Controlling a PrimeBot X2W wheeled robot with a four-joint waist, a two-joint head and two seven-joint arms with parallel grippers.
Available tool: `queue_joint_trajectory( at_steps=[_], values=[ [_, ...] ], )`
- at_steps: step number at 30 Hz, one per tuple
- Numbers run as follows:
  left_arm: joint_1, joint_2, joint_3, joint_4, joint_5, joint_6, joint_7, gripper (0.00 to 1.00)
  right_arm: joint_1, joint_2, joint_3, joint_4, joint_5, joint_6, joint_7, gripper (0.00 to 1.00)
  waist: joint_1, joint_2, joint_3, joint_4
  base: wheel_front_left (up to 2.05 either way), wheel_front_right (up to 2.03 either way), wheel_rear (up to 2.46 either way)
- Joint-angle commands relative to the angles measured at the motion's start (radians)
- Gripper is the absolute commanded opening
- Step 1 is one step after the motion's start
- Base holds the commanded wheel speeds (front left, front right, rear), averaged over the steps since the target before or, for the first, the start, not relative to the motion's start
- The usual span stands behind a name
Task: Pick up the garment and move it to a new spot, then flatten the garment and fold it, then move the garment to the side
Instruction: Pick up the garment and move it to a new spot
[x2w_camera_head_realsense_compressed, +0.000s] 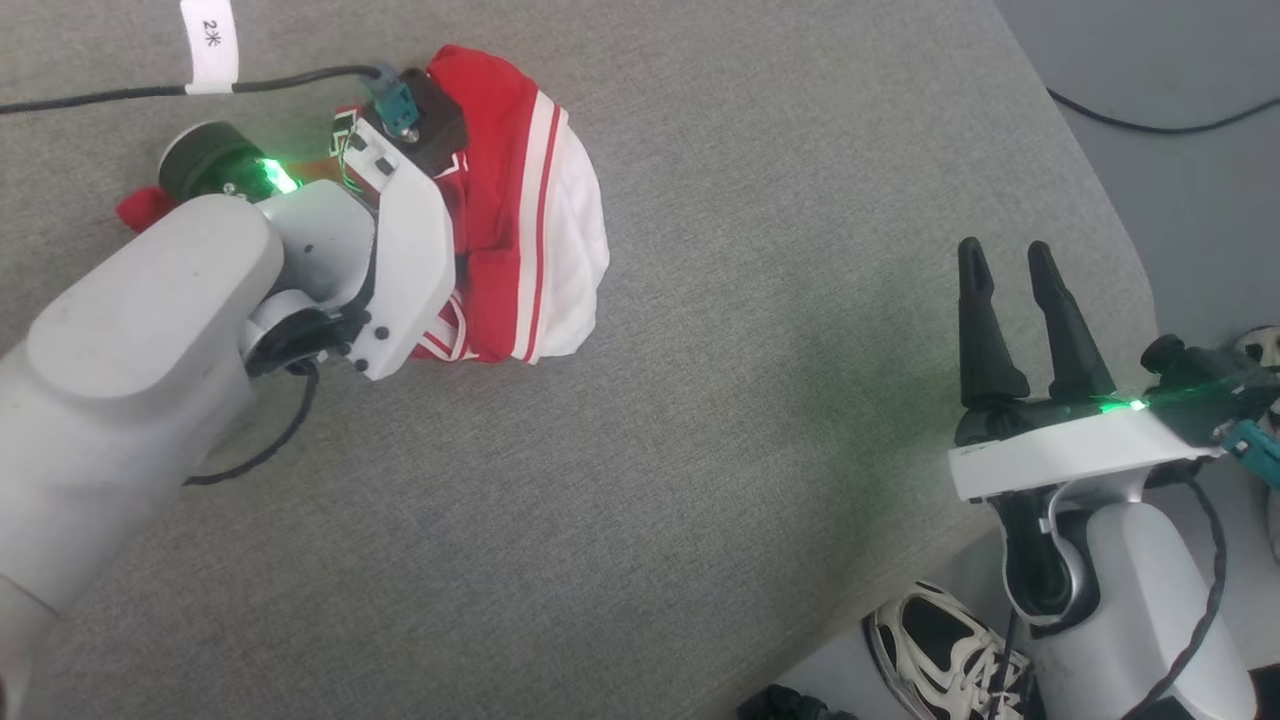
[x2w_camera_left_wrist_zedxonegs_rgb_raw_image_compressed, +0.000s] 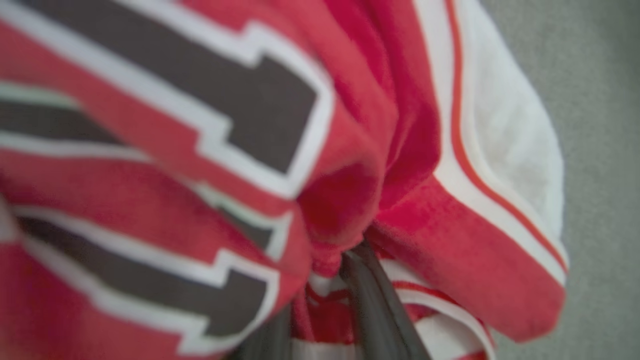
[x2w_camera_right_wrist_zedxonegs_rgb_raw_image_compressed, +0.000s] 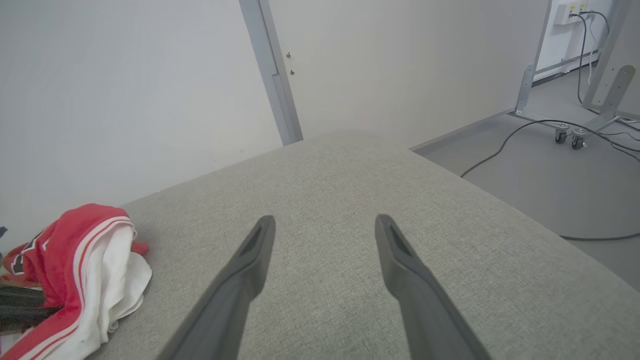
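Head view shows the garment (x2w_camera_head_realsense_compressed: 530, 210) bunched at the far left of the grey cushion (x2w_camera_head_realsense_compressed: 700, 450), the left gripper (x2w_camera_left_wrist_zedxonegs_rgb_raw_image_compressed: 342, 267) pinched on its red folds, the right gripper (x2w_camera_head_realsense_compressed: 1005, 255) spread wide and empty near the right edge.

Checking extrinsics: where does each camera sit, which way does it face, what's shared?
Head view: above the grey cushion, looking down; pale left forearm over the garment, open right gripper lower right.
Left wrist view: on the left arm, close against the garment, blurred; left gripper pinches red cloth.
Right wrist view: on the right arm, looking low across the cushion to a white wall; its open fingers in front.
Shared: head and right wrist views both show the bunched garment on the cushion.
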Motion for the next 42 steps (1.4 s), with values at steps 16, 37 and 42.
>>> queue_joint_trajectory(
  at_steps=[16,37,42],
  values=[
    [0.037,-0.068,-0.016,0.117,-0.14,0.012,-0.399,1.0,-0.027,0.001,-0.032,0.004,-0.191,0.0,-0.002,1.0,0.0,-0.0001,-0.148,0.221,0.0,0.0,0.0],
    [0.458,-0.141,0.221,0.182,-0.237,0.016,-0.909,1.0,0.083,-0.046,-0.191,0.032,-0.419,0.0,-0.002,1.0,0.0,-0.0001,-0.318,0.617,0.0,0.0,0.0],
    [0.6,-0.156,0.452,0.123,-0.085,0.033,-0.908,1.0,0.113,-0.076,-0.225,0.026,-0.42,0.0,-0.002,1.0,0.0,-0.0001,-0.327,0.663,0.0,0.0,0.0]
  ],
)
